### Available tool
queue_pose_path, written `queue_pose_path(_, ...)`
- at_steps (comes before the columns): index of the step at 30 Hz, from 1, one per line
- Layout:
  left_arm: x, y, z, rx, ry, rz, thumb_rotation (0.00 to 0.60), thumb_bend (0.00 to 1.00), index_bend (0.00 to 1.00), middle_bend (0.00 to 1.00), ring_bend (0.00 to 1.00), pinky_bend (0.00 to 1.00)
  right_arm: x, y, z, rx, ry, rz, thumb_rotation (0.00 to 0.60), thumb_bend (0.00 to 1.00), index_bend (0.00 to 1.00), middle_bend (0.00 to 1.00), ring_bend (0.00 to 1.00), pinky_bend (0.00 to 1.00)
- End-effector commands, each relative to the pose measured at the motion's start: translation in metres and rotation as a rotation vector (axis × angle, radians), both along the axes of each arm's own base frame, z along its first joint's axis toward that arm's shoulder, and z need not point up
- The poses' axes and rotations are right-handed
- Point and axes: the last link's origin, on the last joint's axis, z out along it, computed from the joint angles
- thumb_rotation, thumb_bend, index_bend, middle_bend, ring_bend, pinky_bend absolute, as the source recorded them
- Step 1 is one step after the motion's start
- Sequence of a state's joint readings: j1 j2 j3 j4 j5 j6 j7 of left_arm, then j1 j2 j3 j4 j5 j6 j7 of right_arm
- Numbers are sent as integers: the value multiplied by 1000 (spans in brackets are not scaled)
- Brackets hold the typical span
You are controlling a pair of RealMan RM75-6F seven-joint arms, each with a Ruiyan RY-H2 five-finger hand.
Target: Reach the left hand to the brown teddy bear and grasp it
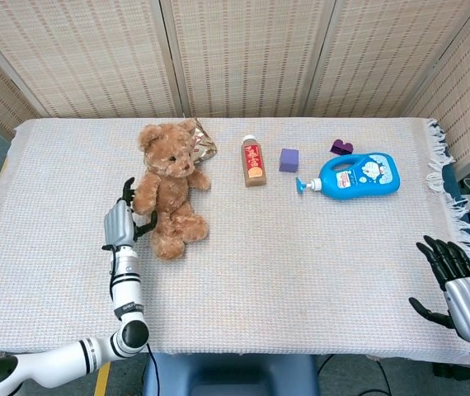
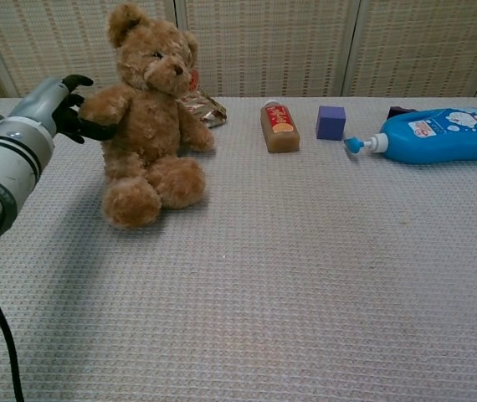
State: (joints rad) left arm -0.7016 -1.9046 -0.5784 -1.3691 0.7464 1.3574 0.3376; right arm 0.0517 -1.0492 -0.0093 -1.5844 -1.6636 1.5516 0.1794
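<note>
The brown teddy bear (image 1: 169, 190) (image 2: 151, 126) sits upright on the left half of the cloth-covered table (image 1: 301, 280), facing forward. My left hand (image 1: 121, 219) (image 2: 50, 105) is right beside the bear's outstretched arm. Its fingers are spread, the thumb reaches under the paw and the other fingers stand above it. They have not closed on the arm. My right hand (image 1: 458, 285) hovers at the table's near right corner, with fingers apart and nothing in it. The chest view does not show it.
A crinkled shiny wrapper (image 1: 204, 144) (image 2: 201, 106) lies just behind the bear. Along the back are a lying brown bottle (image 1: 254, 162) (image 2: 280, 127), a purple cube (image 1: 289, 160) (image 2: 331, 122), a small dark purple piece (image 1: 341, 147) and a lying blue pump bottle (image 1: 359, 175) (image 2: 443, 134).
</note>
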Motion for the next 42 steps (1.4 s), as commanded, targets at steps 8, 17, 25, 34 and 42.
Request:
queue_pose_path(8,-13,0,-11,28,45,44,600,493,305,478,431,436,0,-1,-2,7,7,-5,600,92,0,0,0,49)
queue_pose_path(17,-16,0,-13,112,77,-15,600,559,380,554,484,477,0,-1,-4,19,15,-10,600,92,0,0,0,50)
queue_pose_path(25,-28,-2,-24,26,159,4,600,557,440,610,494,495,0,-2,-5,24,18,-15,600,91,0,0,0,51)
queue_pose_path(34,-26,-2,-21,108,146,-38,600,554,442,615,494,508,-1,-2,-6,30,24,-23,600,92,0,0,0,52)
queue_pose_path(42,-29,-4,-25,3,169,7,600,553,468,641,507,505,-1,-1,-5,35,24,-26,600,92,0,0,0,52)
